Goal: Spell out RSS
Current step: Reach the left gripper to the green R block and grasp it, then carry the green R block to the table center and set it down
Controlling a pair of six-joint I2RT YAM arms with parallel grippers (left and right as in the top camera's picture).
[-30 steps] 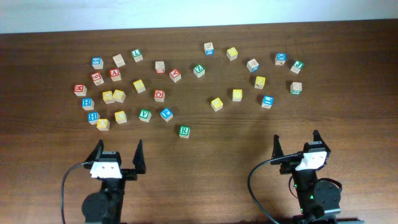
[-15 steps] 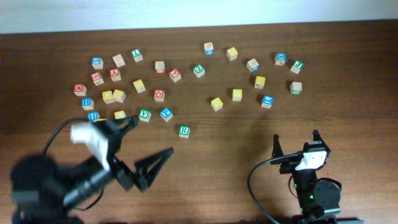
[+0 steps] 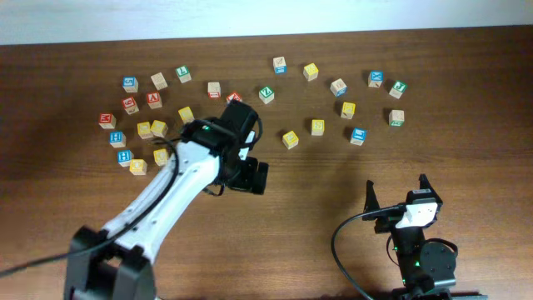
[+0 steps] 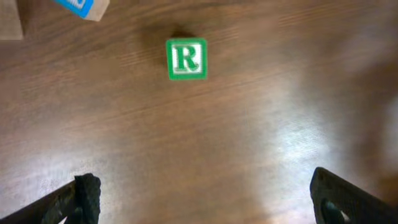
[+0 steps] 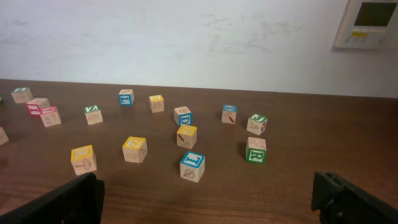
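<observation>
The R cube (image 4: 187,59), white-faced with a green R and green border, lies on the brown table in the left wrist view, ahead of the jaws and apart from them. My left gripper (image 4: 205,199) is open and empty; in the overhead view it (image 3: 247,177) hovers over the cube's spot and hides it. Several yellow-faced cubes lie farther back, such as two (image 3: 290,139) (image 3: 317,127) near the middle; I cannot read their letters. My right gripper (image 3: 396,196) is open and empty at the front right; it also shows in the right wrist view (image 5: 205,205).
Many other letter cubes are scattered across the far half of the table (image 3: 333,208), with a cluster at the left (image 3: 145,129) and a looser group at the right (image 3: 358,134). A blue-faced cube (image 5: 192,166) sits nearest the right gripper. A blue cube (image 4: 81,5) lies beside the R cube.
My left arm has swung out from its rest at the front left to above the R cube, which it now covers in the overhead view. The right arm has not moved.
</observation>
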